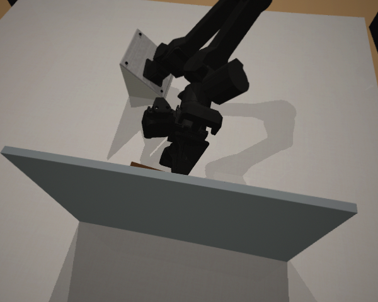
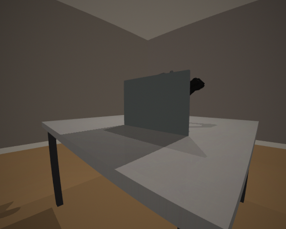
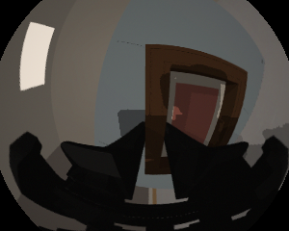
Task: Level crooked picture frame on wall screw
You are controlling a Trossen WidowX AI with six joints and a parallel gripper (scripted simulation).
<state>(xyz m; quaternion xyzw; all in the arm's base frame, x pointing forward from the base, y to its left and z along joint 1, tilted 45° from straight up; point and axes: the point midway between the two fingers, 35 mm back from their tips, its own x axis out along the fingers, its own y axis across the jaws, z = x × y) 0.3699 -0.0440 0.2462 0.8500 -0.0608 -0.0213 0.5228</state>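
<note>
The brown picture frame with a grey inner border and reddish picture is against the blue-grey wall panel. My gripper is shut on the frame's side bar, which is on the left in the wrist view; the fingers press on both faces of its lower part. In the top view only a sliver of the frame's top edge shows, not quite parallel to the panel's top edge; how far it tilts I cannot tell. The screw and notched strip are hidden, and the panel hides the fingertips in the top view.
A grey wedge-shaped block with dark holes stands on the white table, behind and beside the arm. The panel stands upright on the table with its plain back toward the top and exterior views. Arm shadows fall on the table.
</note>
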